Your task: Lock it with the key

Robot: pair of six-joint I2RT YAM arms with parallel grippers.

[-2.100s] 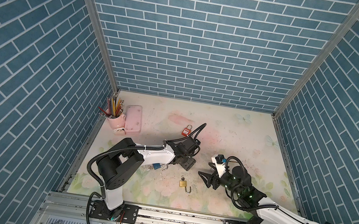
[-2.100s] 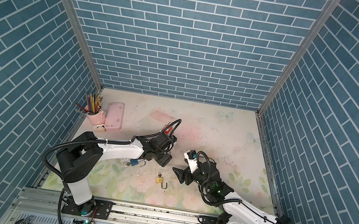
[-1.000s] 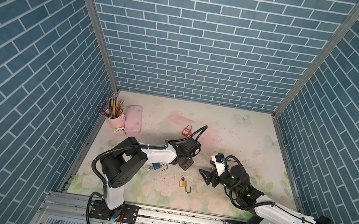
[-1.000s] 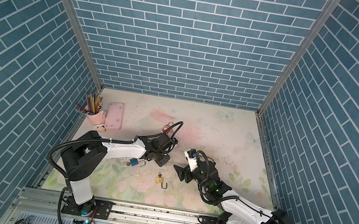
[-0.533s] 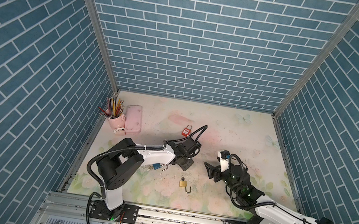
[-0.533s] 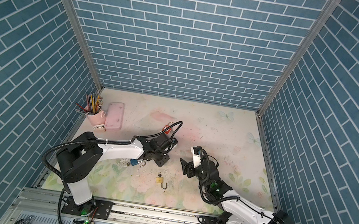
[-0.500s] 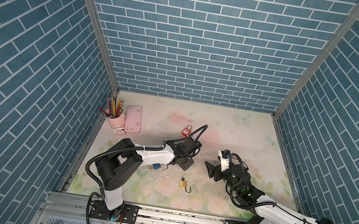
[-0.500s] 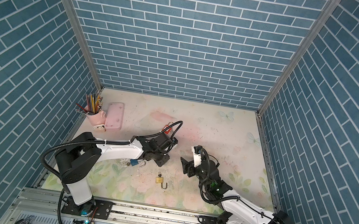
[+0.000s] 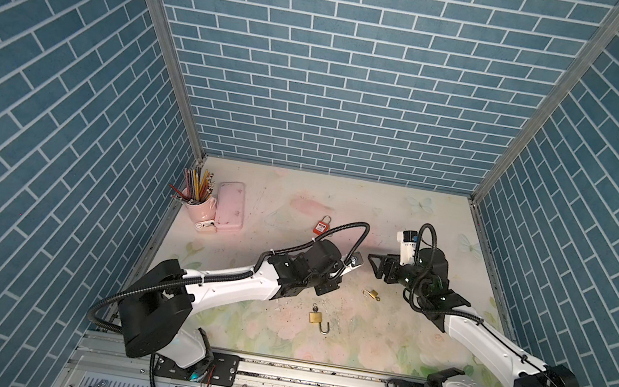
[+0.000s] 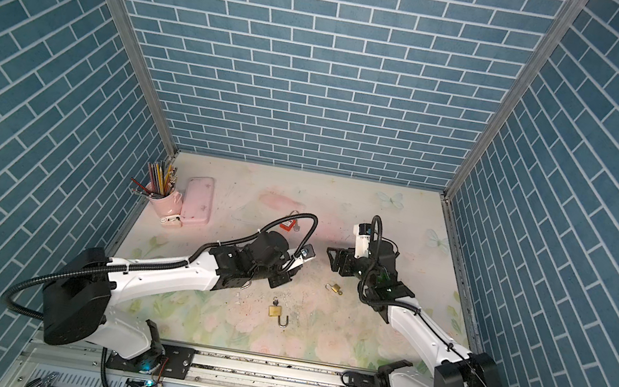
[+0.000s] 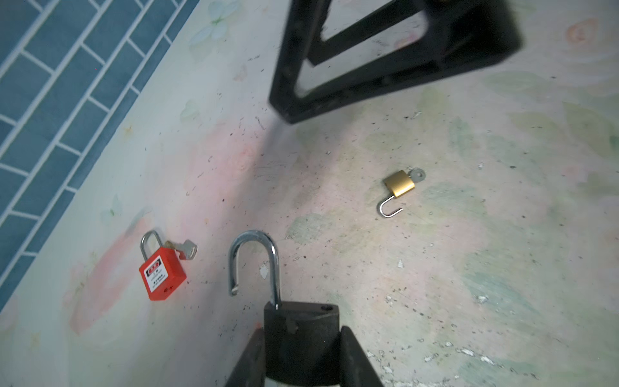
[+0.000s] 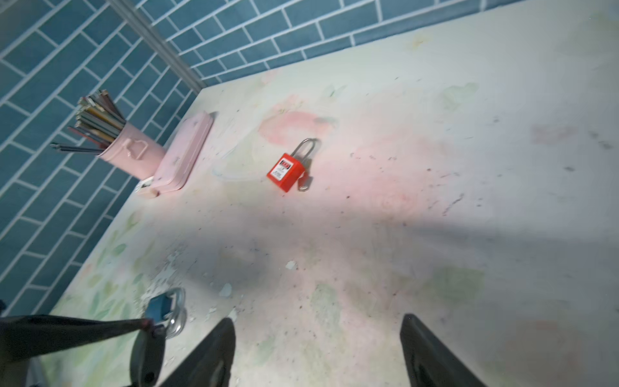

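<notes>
Left gripper (image 11: 303, 335) is pressed on the body of a black padlock (image 11: 298, 318), which is held over the middle of the table (image 9: 400, 217) with its silver shackle (image 11: 275, 274) swung open; its lower part is hidden by the fingers (image 11: 355, 362). Right gripper (image 12: 316, 348) is held near it, apart, with the jaws spread wide and nothing gripped between them. A red padlock (image 9: 320, 228) is laid farther back, while a small brass padlock (image 9: 372, 295), with a key (image 11: 418, 175) set in it, and a larger brass padlock (image 9: 315, 317) are laid nearer the front edge, both with the shackle unlatched
</notes>
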